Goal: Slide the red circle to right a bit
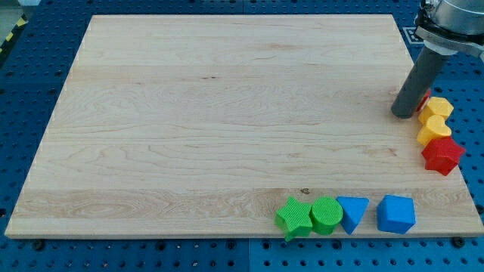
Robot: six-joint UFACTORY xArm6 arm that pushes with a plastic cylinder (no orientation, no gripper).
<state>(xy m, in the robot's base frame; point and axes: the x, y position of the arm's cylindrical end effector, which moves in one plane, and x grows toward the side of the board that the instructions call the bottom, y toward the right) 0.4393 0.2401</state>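
My tip (404,115) rests on the wooden board (227,113) near its right edge. The red circle (424,99) is mostly hidden behind the rod; only a red sliver shows at the rod's right side, touching it. A yellow block (441,107) sits just right of that sliver. A second yellow block (433,129) lies below it.
A red star-like block (443,155) lies below the yellow blocks at the right edge. Along the bottom edge stand a green star (294,217), a green circle (327,214), a blue triangle (353,213) and a blue block (396,214).
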